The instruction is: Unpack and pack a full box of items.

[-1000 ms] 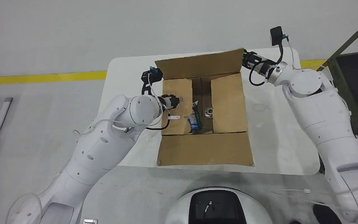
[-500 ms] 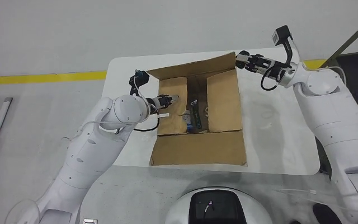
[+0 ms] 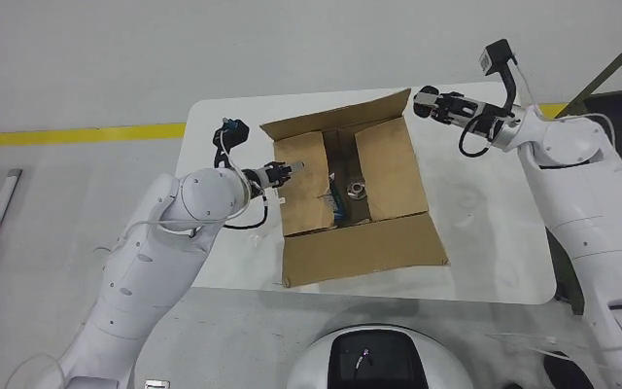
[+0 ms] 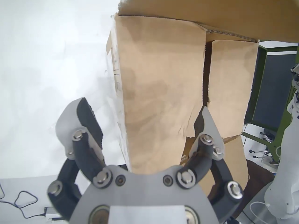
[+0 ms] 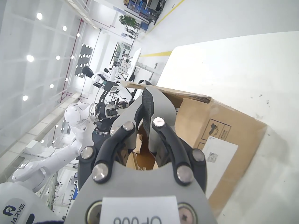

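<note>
Since 1 s ago the cardboard box [image 3: 362, 255] has twisted on the white table [image 3: 505, 243]: its near end swung over toward the right arm's side. The left gripper [image 3: 284, 169] pulled back a bit w/ its arm, away from the middle of the box. The right gripper [image 3: 422, 100] stayed by the box's far corner.

Writing: a white label [image 5: 219, 151] is stuck on the box's outer side, w/ tiny black print & a small drawn mark above it. It's too small to make out.

The box sits mid-table w/ its top open. Inside, btwn the two side flaps, are a blue packet [image 3: 335, 201] & a round metal thing [image 3: 357, 187].

Left gripper: fingers [image 4: 80, 117] are spread wide & the left flap [image 4: 158, 82] stands btwn them. Can't tell if either finger touches it.

Right gripper: fingers [image 5: 163, 108] are pressed together at the corner of the far flap [image 3: 335, 119]. It looks like they hold nothing, just beside the cardboard edge there.
</note>
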